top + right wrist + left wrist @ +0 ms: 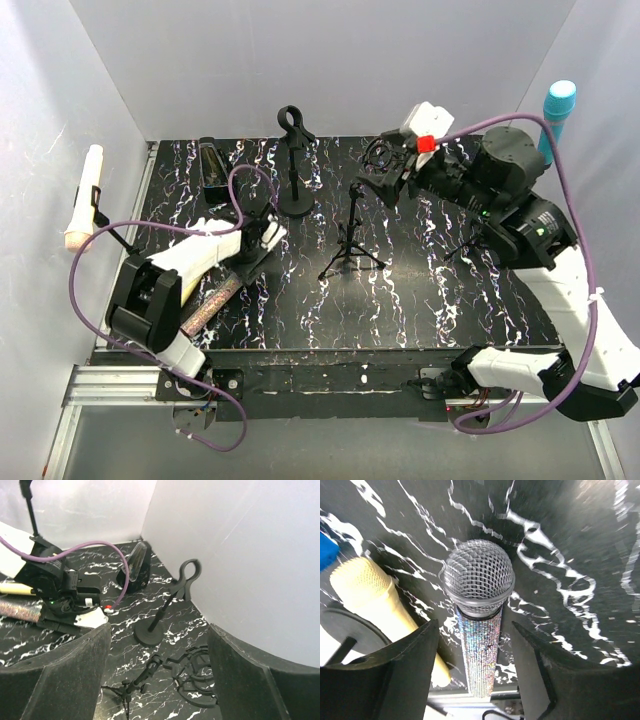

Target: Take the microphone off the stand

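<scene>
A glitter-handled microphone [479,650] with a silver mesh head lies on the black marbled table [420,290]; from above its handle [213,301] shows under my left arm. My left gripper [475,630] straddles the handle just behind the head, open, with a gap on each side. A cream microphone [85,195] sits on a stand at the left wall, and another lies beside the glitter one. A blue microphone [557,108] stands at the right wall. My right gripper [159,630] hangs open and empty over the tripod stand [350,240] and its shock mount [197,677].
A round-base stand with an empty clip [295,165] stands at the back middle. A dark block [212,165] sits at the back left. White walls close in the left, back and right sides. Purple cables loop over both arms.
</scene>
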